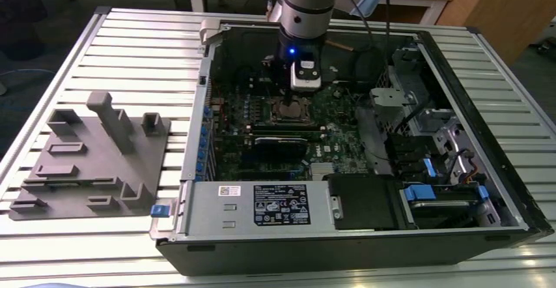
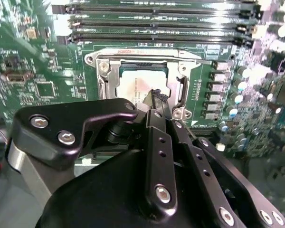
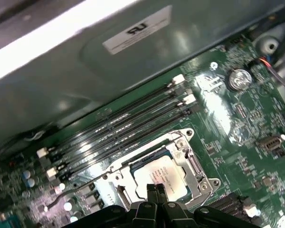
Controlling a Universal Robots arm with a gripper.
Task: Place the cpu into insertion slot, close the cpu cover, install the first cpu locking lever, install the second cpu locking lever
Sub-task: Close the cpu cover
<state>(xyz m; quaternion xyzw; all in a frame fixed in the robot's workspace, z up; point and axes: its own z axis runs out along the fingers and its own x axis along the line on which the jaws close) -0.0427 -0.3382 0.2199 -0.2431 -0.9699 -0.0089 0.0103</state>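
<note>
One cpu (image 2: 135, 84), silvery-topped, sits in the insertion slot (image 1: 276, 111) on the green board inside the open computer case (image 1: 365, 242). You see it framed by the cpu cover (image 3: 194, 165), which appears to lie flat around it. One gripper (image 2: 156, 96), fingers together and holding nothing, has its tips over the chip; you cannot tell whether they touch it. Four long black memory slots (image 3: 116, 130) run beside the socket. One grey fixture block (image 1: 96, 151) rests on the slatted surface (image 1: 130, 47), at the exterior view's left of the case.
</note>
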